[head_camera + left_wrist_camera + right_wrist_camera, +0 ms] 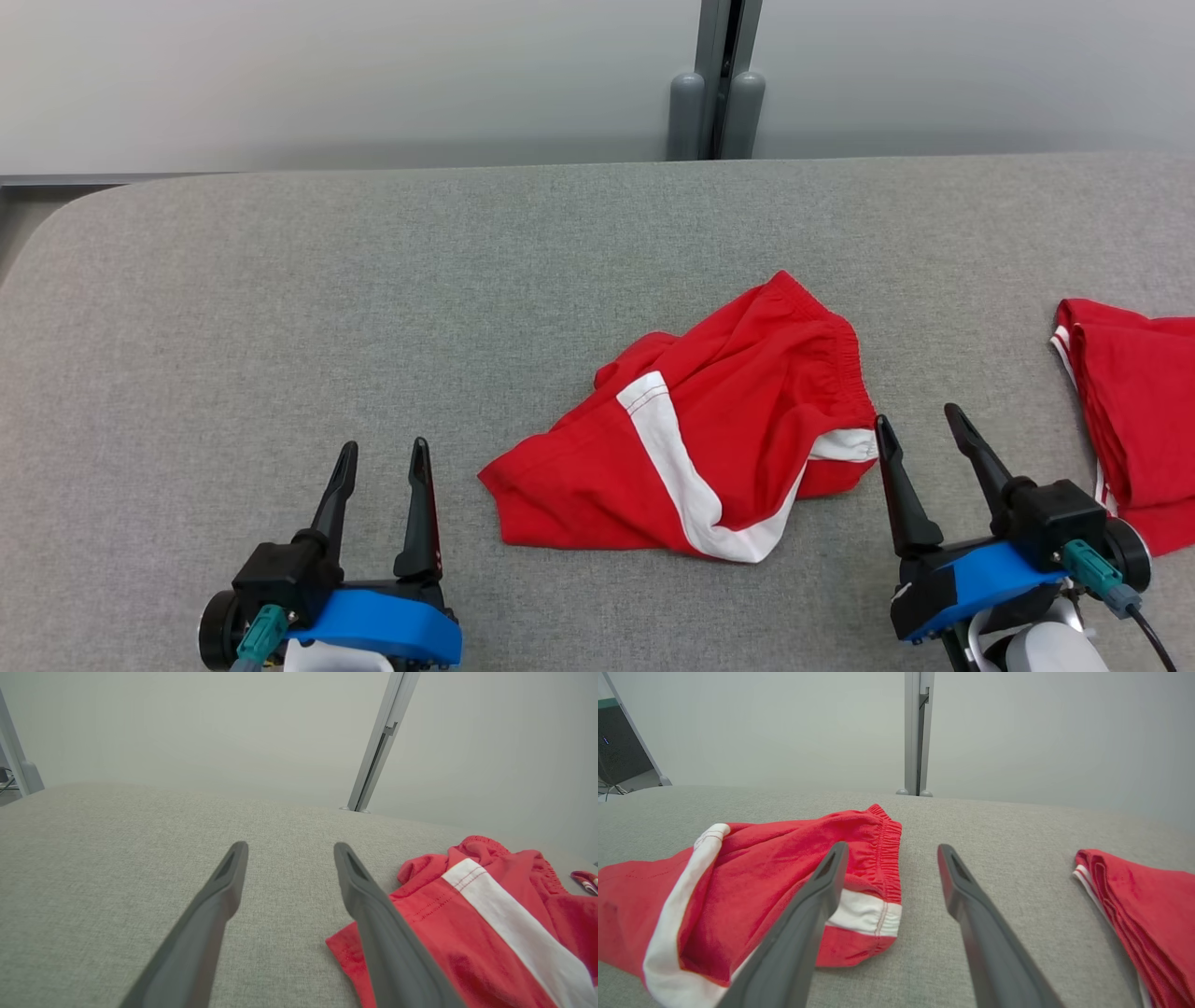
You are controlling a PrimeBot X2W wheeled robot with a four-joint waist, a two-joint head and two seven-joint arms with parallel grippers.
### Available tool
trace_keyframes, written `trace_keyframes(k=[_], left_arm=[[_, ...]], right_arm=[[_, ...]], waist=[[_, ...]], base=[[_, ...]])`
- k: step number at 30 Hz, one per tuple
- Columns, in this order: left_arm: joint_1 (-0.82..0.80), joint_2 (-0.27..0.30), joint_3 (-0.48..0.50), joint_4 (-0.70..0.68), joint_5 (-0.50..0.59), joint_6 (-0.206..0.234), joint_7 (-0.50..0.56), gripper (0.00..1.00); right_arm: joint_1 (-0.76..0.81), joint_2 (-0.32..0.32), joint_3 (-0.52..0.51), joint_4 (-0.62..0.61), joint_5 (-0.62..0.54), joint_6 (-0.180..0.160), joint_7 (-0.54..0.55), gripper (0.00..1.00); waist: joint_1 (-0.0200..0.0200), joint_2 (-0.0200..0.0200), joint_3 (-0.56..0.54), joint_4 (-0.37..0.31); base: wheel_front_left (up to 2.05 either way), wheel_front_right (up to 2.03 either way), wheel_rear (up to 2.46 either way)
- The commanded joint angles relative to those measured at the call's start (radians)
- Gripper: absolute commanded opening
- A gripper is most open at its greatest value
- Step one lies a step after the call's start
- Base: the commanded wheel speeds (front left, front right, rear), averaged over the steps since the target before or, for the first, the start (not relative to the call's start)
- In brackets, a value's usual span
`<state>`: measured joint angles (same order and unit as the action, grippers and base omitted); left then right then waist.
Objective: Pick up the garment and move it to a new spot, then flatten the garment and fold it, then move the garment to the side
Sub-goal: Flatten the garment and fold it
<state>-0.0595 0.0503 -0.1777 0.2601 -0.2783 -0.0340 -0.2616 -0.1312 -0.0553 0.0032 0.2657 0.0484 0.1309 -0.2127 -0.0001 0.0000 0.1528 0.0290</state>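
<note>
Though spread wide, gripping nothing: left gripper point(385, 444), right gripper point(915, 414); between, crumpled red garment point(738, 411) (white stripe) on table point(280, 308); folded cloth point(1139, 411) rightward.

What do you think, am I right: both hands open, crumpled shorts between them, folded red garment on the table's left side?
No: the head view shows the folded garment on the table's right side. The left hand and right hand are open, shorts between them.

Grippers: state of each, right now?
Left gripper: open, holding nothing, left of the red shorts.
Right gripper: open, holding nothing, close beside the red shorts' waistband end.
</note>
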Motion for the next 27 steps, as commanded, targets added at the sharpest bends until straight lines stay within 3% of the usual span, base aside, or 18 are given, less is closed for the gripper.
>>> trace_keyframes(k=[1, 27], left_arm=[[0.006, 0.000, 0.001, 0.001, 0.007, 0.004, -0.005, 1.00], [0.031, 0.000, 0.013, -0.011, 0.014, 0.007, -0.005, 1.00]], right_arm=[[0.014, 0.004, 0.002, -0.001, -0.003, 0.000, -0.005, 1.00], [-0.008, 0.005, 0.019, 0.022, 0.043, 0.000, -0.017, 1.00]], waist=[[0.0001, 0.0000, -0.002, 0.000], [0.0001, 0.0000, -0.021, 0.008]], base=[[0.00, 0.00, 0.00], [0.00, 0.00, 0.00]])
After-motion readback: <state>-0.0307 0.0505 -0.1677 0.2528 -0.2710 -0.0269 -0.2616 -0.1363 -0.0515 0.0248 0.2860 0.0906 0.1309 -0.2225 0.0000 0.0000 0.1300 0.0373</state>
